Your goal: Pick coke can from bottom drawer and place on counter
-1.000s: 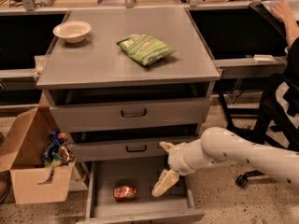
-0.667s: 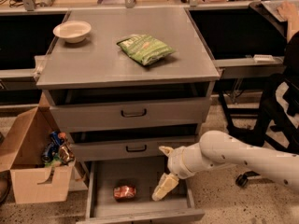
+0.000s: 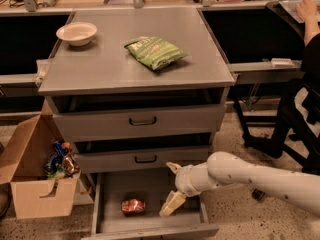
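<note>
While the drawer (image 3: 114,186) stood pulled out at the cabinet's foot, the can (image 3: 133,206) lay on its side on the drawer floor, left of centre, with nothing touching it. Camera view: the gripper (image 3: 167,190) hung over the drawer's right half, just beside the can and apart from it, jaws spread and empty. The counter (image 3: 110,74) carried a bowl (image 3: 76,33) at its back left and a green bag (image 3: 156,51) near the middle. Assessment: drawer open and gripper placed for the approach; grasp, lift and placement on the counter were all outstanding
</note>
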Available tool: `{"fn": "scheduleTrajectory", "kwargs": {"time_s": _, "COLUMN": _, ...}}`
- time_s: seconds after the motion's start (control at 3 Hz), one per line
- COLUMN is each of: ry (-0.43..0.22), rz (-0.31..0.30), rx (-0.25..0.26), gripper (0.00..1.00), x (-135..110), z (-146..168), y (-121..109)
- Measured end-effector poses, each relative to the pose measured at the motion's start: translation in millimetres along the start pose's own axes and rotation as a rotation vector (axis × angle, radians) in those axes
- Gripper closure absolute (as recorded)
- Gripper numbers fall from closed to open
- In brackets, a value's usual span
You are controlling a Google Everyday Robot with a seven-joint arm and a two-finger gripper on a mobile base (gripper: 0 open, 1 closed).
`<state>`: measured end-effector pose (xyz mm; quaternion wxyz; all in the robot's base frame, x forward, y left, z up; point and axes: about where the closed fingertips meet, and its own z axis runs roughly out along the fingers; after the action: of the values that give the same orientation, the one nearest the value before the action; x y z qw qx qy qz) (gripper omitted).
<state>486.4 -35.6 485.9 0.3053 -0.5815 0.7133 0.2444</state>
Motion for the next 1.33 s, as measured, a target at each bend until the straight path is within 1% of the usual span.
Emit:
{"fn": "scheduleTrajectory", "kwargs": {"time_s": 0.33, "ry": -0.029, "rz": -0.033, "rx": 0.015, "gripper": 0.0, "x": 37.9, "z": 57.3, "y": -9.4}}
{"fn": "scheduleTrajectory", "kwargs": {"time_s": 0.67, "ry": -0.046, "rz": -0.056, "rx": 0.025, "gripper": 0.0, "x": 61.1, "z": 109.7, "y": -13.2}}
{"fn": "scheduleTrajectory", "kwargs": {"time_s": 1.0, "ry": -0.061, "rz": -0.044, "rx": 0.021, "gripper": 0.0, "x": 86.8, "z": 161.6, "y": -15.9}}
{"fn": "scheduleTrajectory", "kwargs": {"time_s": 1.33, "ry": -0.063, "rz": -0.044, "rx": 0.023, "gripper": 0.0, "x": 87.6, "z": 163.4, "y": -17.3}}
